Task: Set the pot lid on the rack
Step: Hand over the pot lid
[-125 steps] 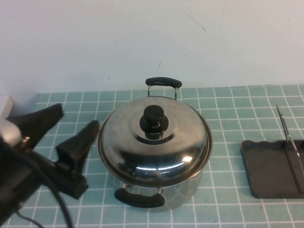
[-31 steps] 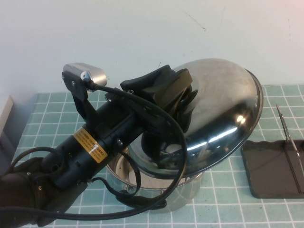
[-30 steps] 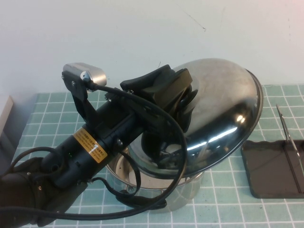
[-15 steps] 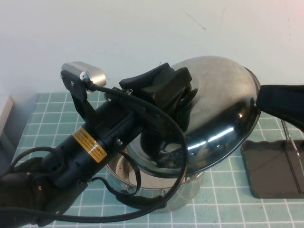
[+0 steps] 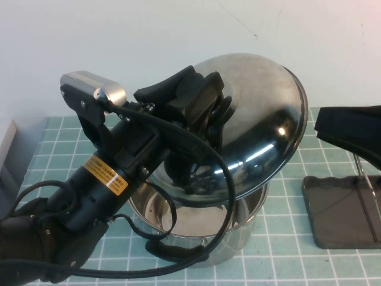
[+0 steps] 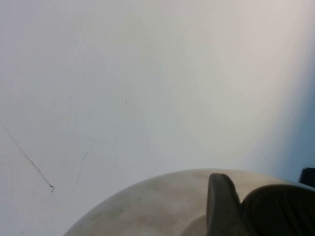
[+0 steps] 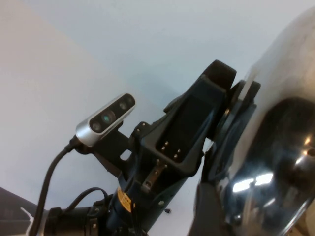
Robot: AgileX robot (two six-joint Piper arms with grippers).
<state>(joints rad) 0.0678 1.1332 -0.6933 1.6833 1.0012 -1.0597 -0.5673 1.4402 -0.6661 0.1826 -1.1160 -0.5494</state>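
My left end effector [image 5: 208,110] is clenched on the black knob of the pot lid [image 5: 262,119], which I hold tilted up on edge in the air above the open pot [image 5: 196,223], its domed outer face turned toward me and its rim running steeply from low near the pot to high on the right. The rack [image 5: 342,211] sits on the tabletop [image 5: 286,262] well off to the right of the lid, with its wire dividers [image 5: 368,190] running front to back. Judging from that, the lid must travel rightward and come down with its rim in line with those wires. My right end effector [image 5: 348,134] reaches in from the right edge, above the rack and just beside the lid's raised rim; I cannot tell how its fingers stand. It is the nearer arm to the rack.
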